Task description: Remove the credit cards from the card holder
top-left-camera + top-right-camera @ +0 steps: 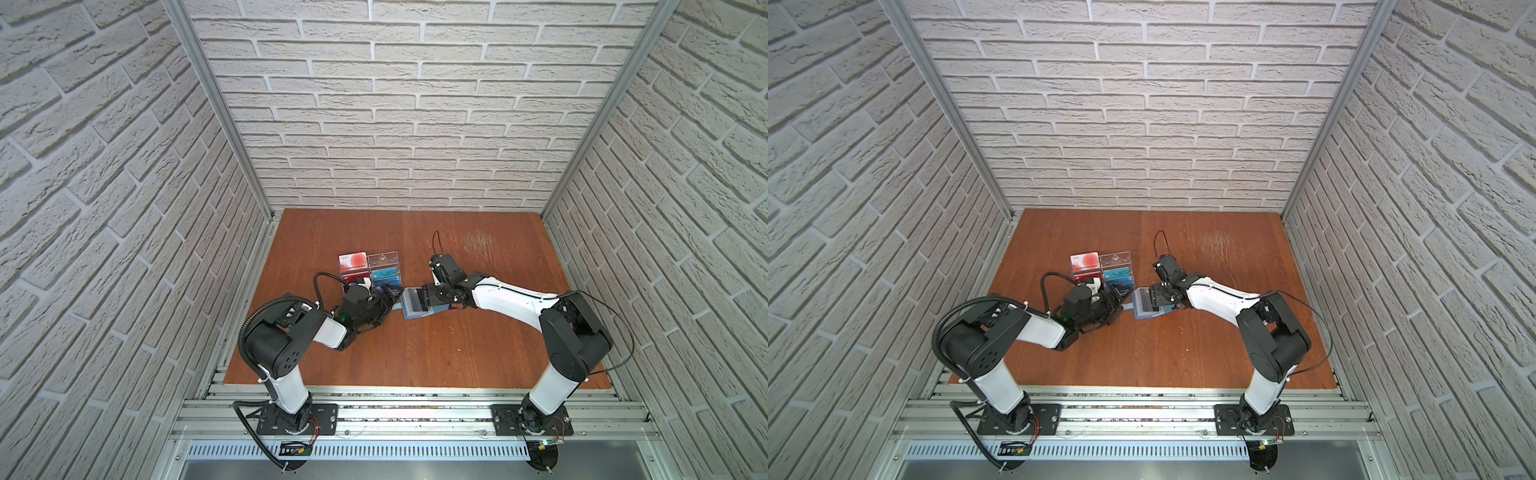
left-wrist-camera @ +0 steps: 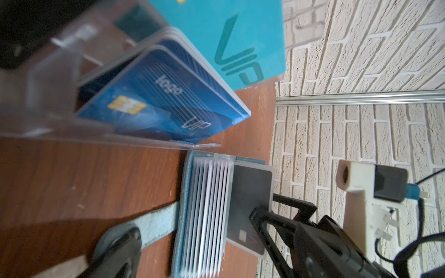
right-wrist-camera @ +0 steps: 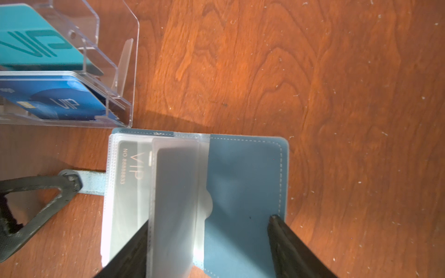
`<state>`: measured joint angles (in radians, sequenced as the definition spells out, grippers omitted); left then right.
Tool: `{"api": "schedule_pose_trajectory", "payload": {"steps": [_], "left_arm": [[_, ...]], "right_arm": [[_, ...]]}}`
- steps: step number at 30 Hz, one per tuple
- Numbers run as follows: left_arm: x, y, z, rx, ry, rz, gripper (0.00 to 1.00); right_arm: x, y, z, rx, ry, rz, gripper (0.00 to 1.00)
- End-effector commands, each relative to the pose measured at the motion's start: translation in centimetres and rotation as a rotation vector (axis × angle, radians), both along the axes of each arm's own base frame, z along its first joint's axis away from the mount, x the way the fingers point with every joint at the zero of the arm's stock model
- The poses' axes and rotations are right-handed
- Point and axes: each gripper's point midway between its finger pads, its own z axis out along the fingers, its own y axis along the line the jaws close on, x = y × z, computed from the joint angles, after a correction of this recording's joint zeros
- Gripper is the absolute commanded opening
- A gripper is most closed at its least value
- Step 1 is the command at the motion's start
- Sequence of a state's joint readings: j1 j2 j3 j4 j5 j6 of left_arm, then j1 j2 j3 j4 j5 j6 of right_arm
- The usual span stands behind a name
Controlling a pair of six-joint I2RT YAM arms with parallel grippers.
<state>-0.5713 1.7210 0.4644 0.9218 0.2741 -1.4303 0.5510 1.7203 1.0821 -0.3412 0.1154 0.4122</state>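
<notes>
On the table [image 1: 457,353] by the clear rack [image 3: 134,60]: card holder [image 3: 245,168] open, credit cards [image 3: 130,173] inside.
Right gripper [image 3: 209,221] open over the sleeves [image 3: 175,192], left gripper [image 1: 392,296] open by the strap [image 3: 92,181]; could pinch floppy sleeve, not card.

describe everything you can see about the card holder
The card holder is a slate-blue, leather-look case with pale stitching, lying open like a book on the wooden table, beside the clear rack. Inside is a fan of clear sleeves; one shows a grey VIP card. Its strap lies flat, the left gripper seemingly on its snap end. The right gripper has open jaws straddling a raised sleeve, above the stack and the bare cover.
</notes>
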Motion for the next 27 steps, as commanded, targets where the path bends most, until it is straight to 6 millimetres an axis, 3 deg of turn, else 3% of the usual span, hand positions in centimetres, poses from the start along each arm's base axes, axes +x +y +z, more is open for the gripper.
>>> {"api": "schedule_pose_trajectory", "payload": {"steps": [1, 18, 22, 27], "left_arm": [[0.0, 0.7, 0.6, 0.021, -0.027, 0.008, 0.98], [-0.8, -1.0, 6.3, 0.038, -0.129, -0.058, 0.98], [-0.6, -1.9, 7.6, 0.029, -0.143, -0.069, 0.98], [-0.1, -2.7, 8.9, 0.008, -0.157, -0.069, 0.98]], "right_arm": [[0.1, -1.2, 1.3, 0.000, -0.032, -0.032, 0.72], [0.6, -3.8, 0.0, 0.008, 0.016, -0.115, 0.69], [0.5, -3.8, 1.5, 0.035, -0.034, -0.112, 0.66], [-0.2, -2.1, 5.0, 0.175, -0.149, -0.042, 0.63]]}}
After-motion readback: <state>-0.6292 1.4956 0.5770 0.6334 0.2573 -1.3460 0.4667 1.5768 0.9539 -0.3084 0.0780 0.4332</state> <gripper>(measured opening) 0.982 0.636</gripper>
